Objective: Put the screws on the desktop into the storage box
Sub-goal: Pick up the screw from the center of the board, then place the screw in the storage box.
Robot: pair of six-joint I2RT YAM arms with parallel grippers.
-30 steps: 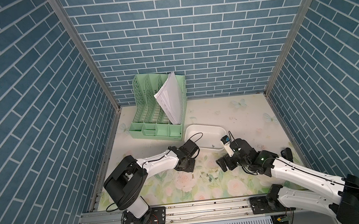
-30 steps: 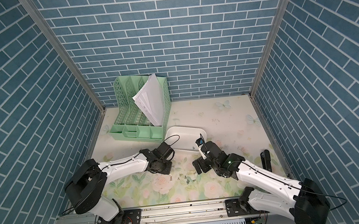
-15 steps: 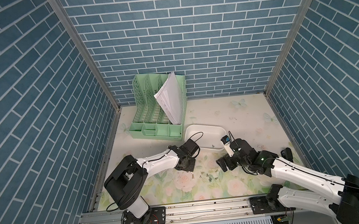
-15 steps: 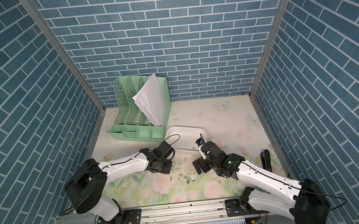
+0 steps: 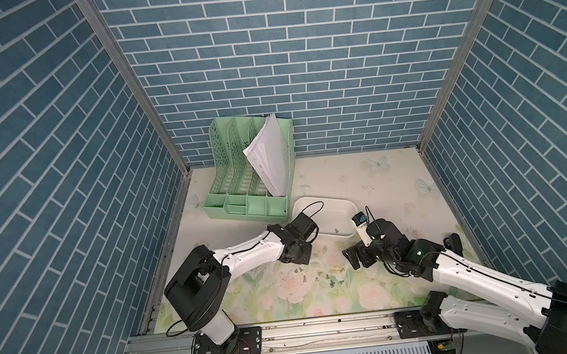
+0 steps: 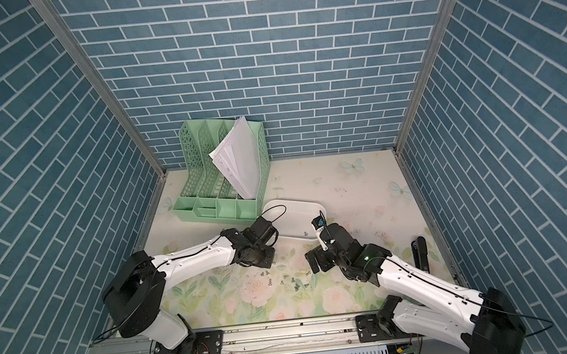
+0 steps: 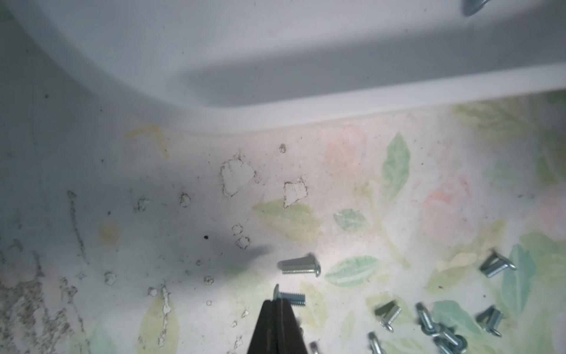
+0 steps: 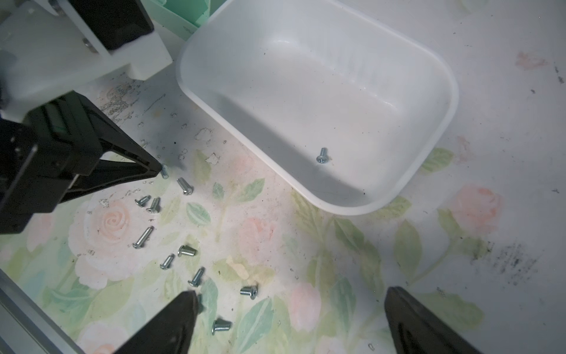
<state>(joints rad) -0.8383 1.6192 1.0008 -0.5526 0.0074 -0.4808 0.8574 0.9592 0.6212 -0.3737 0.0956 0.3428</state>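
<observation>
Several small silver screws [image 8: 186, 250] [image 5: 323, 277] [image 6: 292, 280] lie scattered on the rose-printed desktop [image 5: 363, 177], in front of the white storage box [image 8: 453, 92] [image 5: 323, 197] [image 6: 291, 201] [image 7: 337, 104]. One screw [image 8: 322, 155] [image 5: 336, 230] lies inside the box. My left gripper [image 7: 277, 302] [image 8: 159, 170] is at the cluster's box-side edge, shut on one screw [image 7: 291, 297] that sticks out sideways from its tips. My right gripper [image 8: 291, 306] [image 5: 352, 259] hangs open over the cluster's right side, nothing between its fingers [image 8: 183, 312].
A mint-green file rack [image 5: 251, 188] holding white papers stands behind the box at the left. A black elongated object [image 5: 453, 241] lies by the right wall. Blue brick walls enclose three sides; a metal rail [image 5: 325, 326] runs along the front.
</observation>
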